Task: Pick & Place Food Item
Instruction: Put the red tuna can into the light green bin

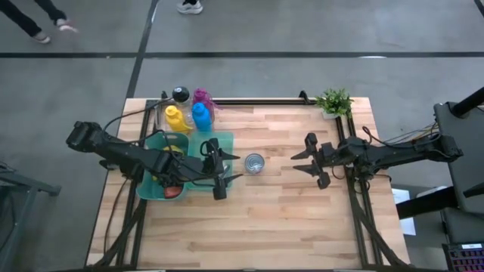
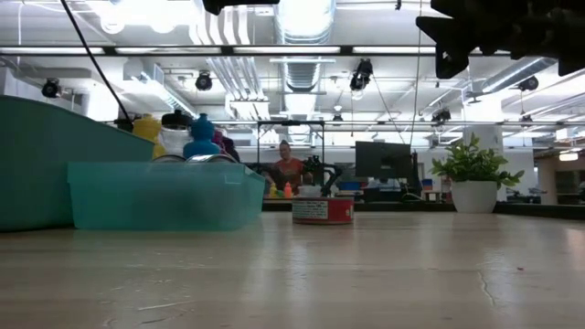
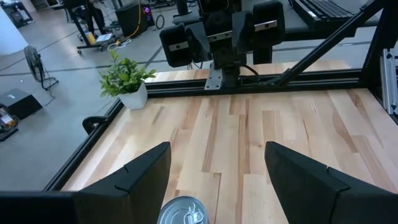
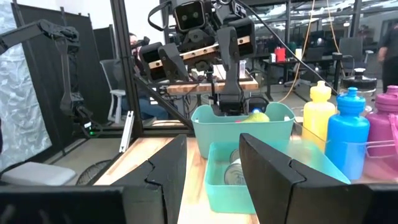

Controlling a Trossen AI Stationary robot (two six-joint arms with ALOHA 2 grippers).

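Metal can stands on the counter just ahead of the left gripper's spread, empty fingers; right gripper hangs partly open, well apart.

The table has a light wooden plank top. Resting directly on it: two teal bins side by side, a can just beside them, bottles along the far edge, and a potted plant at the far corner.
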